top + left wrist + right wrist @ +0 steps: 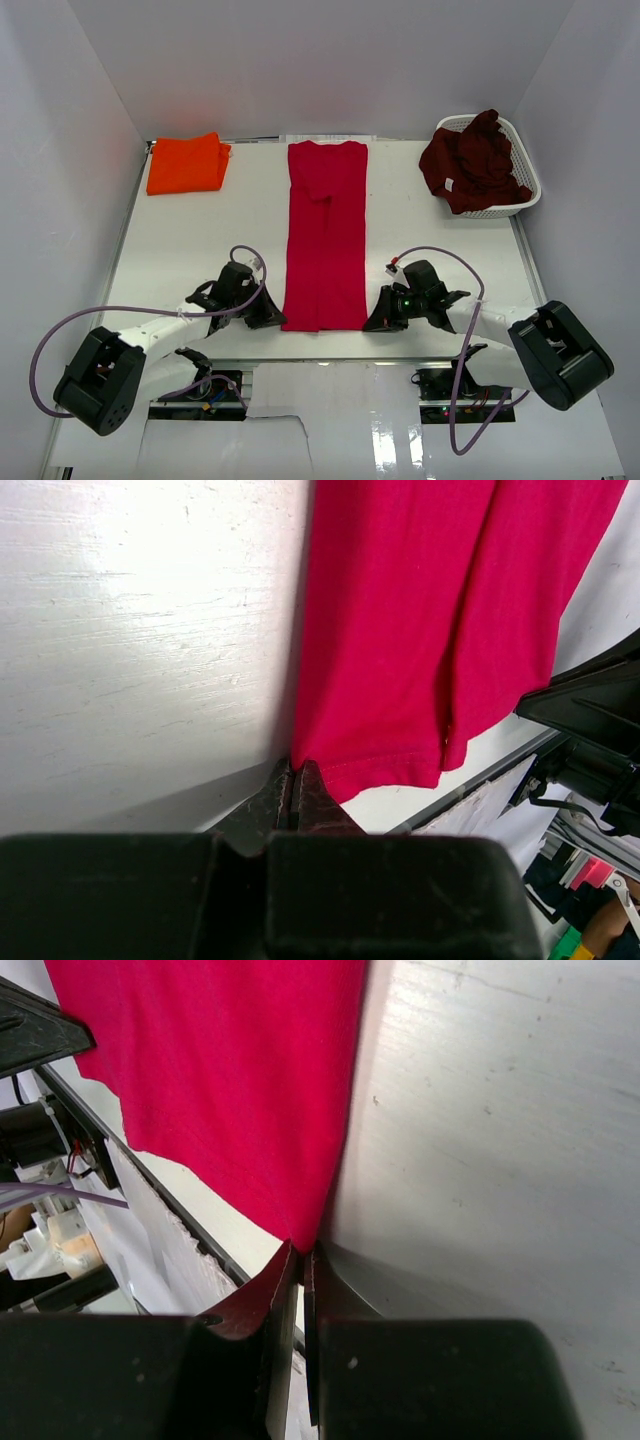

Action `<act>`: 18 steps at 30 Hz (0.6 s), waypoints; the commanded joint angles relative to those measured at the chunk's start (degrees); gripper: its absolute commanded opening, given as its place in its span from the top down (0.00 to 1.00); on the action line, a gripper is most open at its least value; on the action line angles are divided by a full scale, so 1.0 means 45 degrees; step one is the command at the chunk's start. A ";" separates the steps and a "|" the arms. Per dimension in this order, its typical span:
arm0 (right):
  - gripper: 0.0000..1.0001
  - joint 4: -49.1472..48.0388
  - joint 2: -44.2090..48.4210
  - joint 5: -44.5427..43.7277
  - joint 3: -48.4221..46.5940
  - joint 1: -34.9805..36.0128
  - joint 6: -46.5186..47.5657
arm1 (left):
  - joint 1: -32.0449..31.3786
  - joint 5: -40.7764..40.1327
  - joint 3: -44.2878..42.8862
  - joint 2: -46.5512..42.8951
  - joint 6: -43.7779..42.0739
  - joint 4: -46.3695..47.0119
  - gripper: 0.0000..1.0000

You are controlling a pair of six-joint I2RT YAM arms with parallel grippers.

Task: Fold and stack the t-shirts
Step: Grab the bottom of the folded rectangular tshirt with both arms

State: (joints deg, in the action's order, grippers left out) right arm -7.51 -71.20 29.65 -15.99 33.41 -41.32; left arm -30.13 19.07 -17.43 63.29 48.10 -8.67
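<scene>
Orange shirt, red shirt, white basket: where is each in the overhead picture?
orange shirt [187, 165], top view, middle of the folded cloth.
red shirt [325, 240], top view, middle of the long strip.
white basket [527, 160], top view, its right-hand wall.

Fixed overhead view. A white counter [200, 240] fills the floor of a three-sided enclosure of plain white wall panels [300, 60]. A white plastic lattice basket [455, 123] stands at the counter's far right corner, near the right panel (its rim tilts slightly). Both wrist views show the counter's surface as faintly scuffed and brightly lit [140, 630] [500, 1110].
</scene>
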 commanded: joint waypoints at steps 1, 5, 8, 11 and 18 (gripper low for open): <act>0.92 0.0885 0.0410 -0.0241 -0.0372 0.0037 0.0354 | -0.0043 -0.0469 -0.0071 0.0174 -0.0239 -0.1199 1.00; 0.92 0.1433 0.0646 -0.0202 -0.0937 0.0037 0.0451 | -0.0043 -0.0215 -0.0695 0.0291 -0.0219 -0.1433 1.00; 0.92 0.1648 0.0744 -0.0144 -0.1386 0.0037 0.0588 | -0.0043 -0.0195 -0.1378 0.0467 -0.0258 -0.1803 1.00; 0.92 0.2351 0.0744 -0.0085 -0.1739 0.0037 0.0705 | -0.0043 -0.0117 -0.1653 0.0546 -0.0258 -0.1921 1.00; 0.92 0.3034 0.0725 0.0013 -0.2657 0.0056 0.0979 | -0.0043 -0.0039 -0.2726 0.0390 -0.0239 -0.2779 1.00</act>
State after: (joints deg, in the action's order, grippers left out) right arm 3.66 -68.79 29.26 -24.95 33.41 -38.37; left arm -30.15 18.90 -26.55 66.06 47.44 -18.65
